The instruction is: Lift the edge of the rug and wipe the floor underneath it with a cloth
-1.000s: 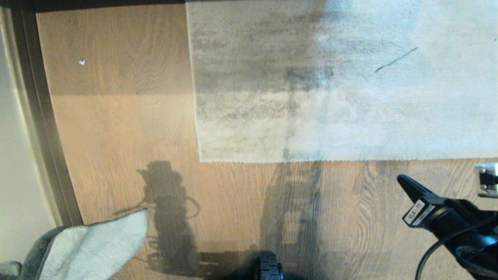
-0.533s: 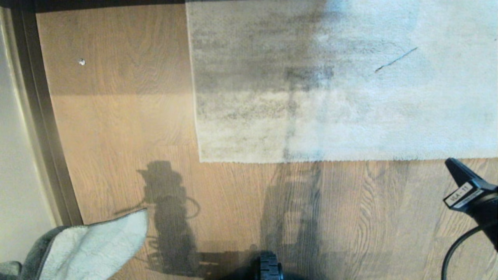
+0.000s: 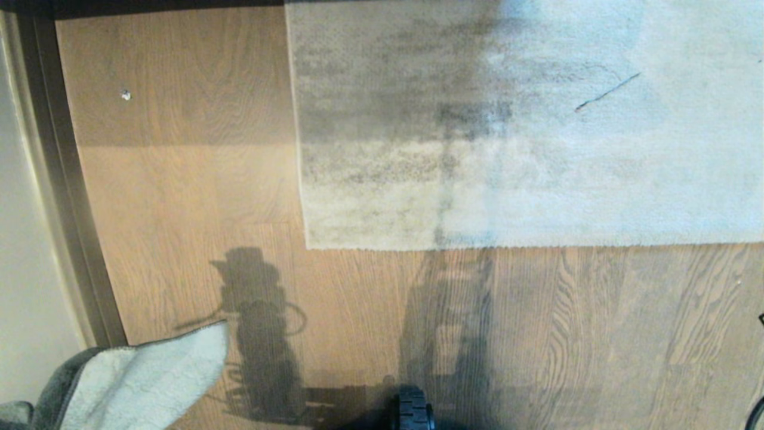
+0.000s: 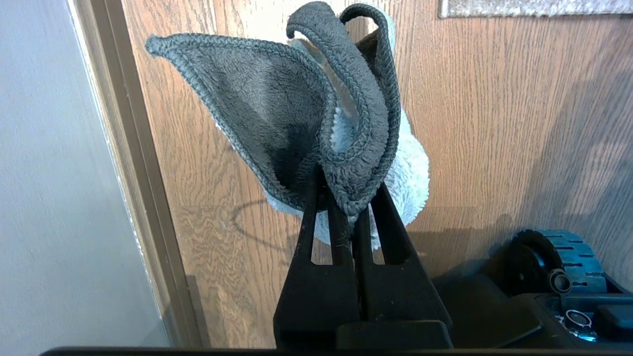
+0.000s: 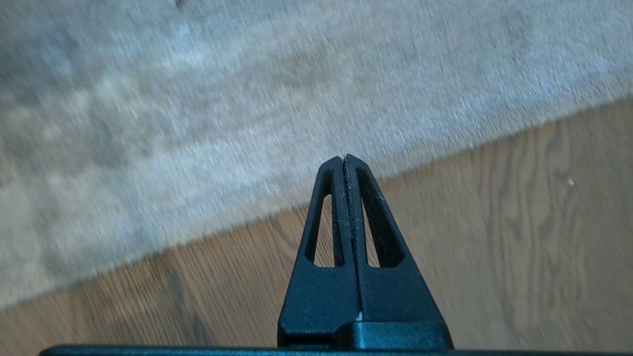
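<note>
The mottled grey-beige rug lies flat, its rug edge (image 3: 507, 246) running straight across the head view to a corner (image 3: 307, 246). Light wood-grain floor (image 3: 179, 197) lies in front of it and to its left. The pale blue-grey cloth (image 3: 143, 376), dark grey on its other side (image 4: 257, 99), hangs at the lower left, and my left gripper (image 4: 346, 195) is shut on it well above the floor. My right gripper (image 5: 344, 158) is outside the head view. It is shut and empty, hovering over the floor with its tips by the rug edge (image 5: 207, 230).
A dark baseboard strip (image 3: 65, 197) and a pale wall (image 3: 24, 269) bound the floor on the left. My base's black wheel (image 3: 410, 412) shows at the bottom centre. A small white speck (image 3: 125, 94) lies on the floor at the far left.
My right gripper has drawn away to the right and left the head view. The cloth, the left gripper and the rug have not moved.
</note>
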Tool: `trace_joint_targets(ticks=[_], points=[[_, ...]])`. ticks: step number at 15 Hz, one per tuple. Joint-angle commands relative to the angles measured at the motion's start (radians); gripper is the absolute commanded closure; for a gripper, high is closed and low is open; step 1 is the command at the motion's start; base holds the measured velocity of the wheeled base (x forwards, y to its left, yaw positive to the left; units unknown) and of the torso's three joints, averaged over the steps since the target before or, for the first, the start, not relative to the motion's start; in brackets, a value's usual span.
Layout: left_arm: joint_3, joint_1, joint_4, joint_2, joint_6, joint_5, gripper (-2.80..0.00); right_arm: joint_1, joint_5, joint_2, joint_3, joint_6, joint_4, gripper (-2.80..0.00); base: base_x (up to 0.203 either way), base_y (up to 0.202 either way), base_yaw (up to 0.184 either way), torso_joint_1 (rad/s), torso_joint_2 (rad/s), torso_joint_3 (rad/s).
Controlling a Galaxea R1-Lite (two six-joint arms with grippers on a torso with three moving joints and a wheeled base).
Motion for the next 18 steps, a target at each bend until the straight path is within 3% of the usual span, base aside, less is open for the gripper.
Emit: trace_joint_targets(ticks=[1, 4, 6, 10, 14, 16, 18], points=[[0.0, 0.0, 0.0, 0.0, 0.001, 0.0, 0.0, -0.007, -0.002, -0.114, 0.0, 0.001, 0.104, 0.0, 0.0, 0.0, 0.0, 0.0, 0.0, 0.0], [0.0, 0.0, 0.0, 0.0, 0.0, 0.0, 0.0, -0.005, 0.029, -0.229, 0.0, 0.002, 0.221, 0.0, 0.0, 0.0, 0.0, 0.0, 0.0, 0.0], [0.0, 0.0, 0.0, 0.0, -0.001, 0.0, 0.0, -0.003, 0.092, -0.383, 0.0, 0.0, 0.365, 0.0, 0.0, 0.0, 0.0, 0.0, 0.0, 0.0], [0.0, 0.0, 0.0, 0.0, 0.001, 0.0, 0.0, -0.001, 0.244, -0.761, -0.001, -0.053, 0.76, 0.0, 0.0, 0.0, 0.0, 0.0, 0.0, 0.0], [0.0, 0.0, 0.0, 0.0, 0.001, 0.0, 0.0, 0.0, 0.342, -0.79, -0.001, -0.159, 1.244, 0.0, 0.0, 0.0, 0.0, 0.0, 0.0, 0.0], [0.0, 0.0, 0.0, 0.0, 0.0, 0.0, 0.0, 0.015, 0.394, -0.783, -0.013, -0.207, 1.297, 0.0, 0.0, 0.0, 0.0, 0.0, 0.0, 0.0], [0.0, 0.0, 0.0, 0.0, 0.001, 0.0, 0.0, 0.028, 0.399, -0.787, -0.009, -0.204, 1.286, 0.0, 0.0, 0.0, 0.0, 0.0, 0.0, 0.0]])
